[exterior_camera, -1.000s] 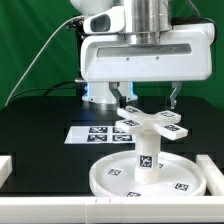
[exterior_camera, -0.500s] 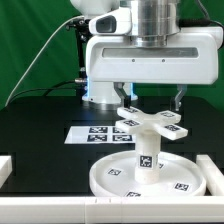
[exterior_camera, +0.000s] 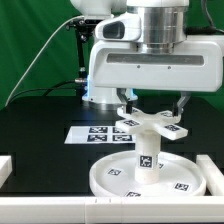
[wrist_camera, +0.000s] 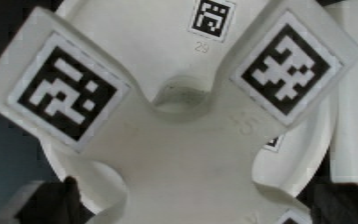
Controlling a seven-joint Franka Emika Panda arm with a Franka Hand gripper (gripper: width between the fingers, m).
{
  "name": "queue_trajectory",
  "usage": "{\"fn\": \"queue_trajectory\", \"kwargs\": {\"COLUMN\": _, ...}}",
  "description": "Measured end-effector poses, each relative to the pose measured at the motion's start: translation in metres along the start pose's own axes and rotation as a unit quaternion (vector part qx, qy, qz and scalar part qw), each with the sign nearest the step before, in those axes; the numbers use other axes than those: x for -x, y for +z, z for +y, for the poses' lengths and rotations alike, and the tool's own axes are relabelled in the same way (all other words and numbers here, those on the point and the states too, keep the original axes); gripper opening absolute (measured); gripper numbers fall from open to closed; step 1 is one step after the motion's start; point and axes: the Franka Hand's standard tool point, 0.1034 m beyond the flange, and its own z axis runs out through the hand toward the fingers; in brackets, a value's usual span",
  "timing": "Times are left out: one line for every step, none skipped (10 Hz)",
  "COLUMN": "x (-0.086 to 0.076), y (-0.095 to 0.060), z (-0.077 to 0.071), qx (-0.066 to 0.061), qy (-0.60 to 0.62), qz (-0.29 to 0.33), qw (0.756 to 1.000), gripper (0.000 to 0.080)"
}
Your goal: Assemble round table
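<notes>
At the lower centre of the exterior view, the round disc (exterior_camera: 145,178) lies on the black table (exterior_camera: 40,130) with the post (exterior_camera: 147,157) standing upright in its middle. The cross piece (exterior_camera: 151,124) sits on top of the post. The gripper (exterior_camera: 152,104) hangs just above the cross piece, fingers (exterior_camera: 127,101) spread apart on either side, gripping nothing. Risk: if the cross piece is not fully seated, a sideways nudge from a finger could tilt it off the post.
</notes>
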Motion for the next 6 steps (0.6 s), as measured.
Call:
{"fn": "queue_trajectory", "kwargs": {"x": 0.0017, "y": 0.0029, "z": -0.0006, "qx": 0.000, "qy": -0.001, "qz": 0.002, "qw": 1.000, "gripper": 0.0648}}
{"fn": "queue_trajectory", "kwargs": {"x": 0.0022, "y": 0.0040, "z": -0.0006, "qx": 0.001, "qy": -0.001, "qz": 0.001, "qw": 1.000, "gripper": 0.0648}}
{"fn": "queue_trajectory", "kwargs": {"x": 0.0022, "y": 0.0047, "z": -0.0003, "qx": 0.001, "qy": 0.000, "qz": 0.000, "qw": 1.000, "gripper": 0.0648}}
{"fn": "queue_trajectory", "kwargs": {"x": 0.0023, "y": 0.0060, "z": 0.0001, "qx": 0.001, "qy": 0.000, "qz": 0.000, "qw": 1.000, "gripper": 0.0648}}
{"fn": "queue_trajectory", "kwargs": {"x": 0.0023, "y": 0.0079, "z": 0.0004, "qx": 0.002, "qy": 0.000, "qz": -0.001, "qw": 1.000, "gripper": 0.0648}}
{"fn": "queue_trajectory", "kwargs": {"x": 0.0022, "y": 0.0106, "z": 0.0009, "qx": 0.003, "qy": 0.000, "qz": -0.001, "qw": 1.000, "gripper": 0.0648}}
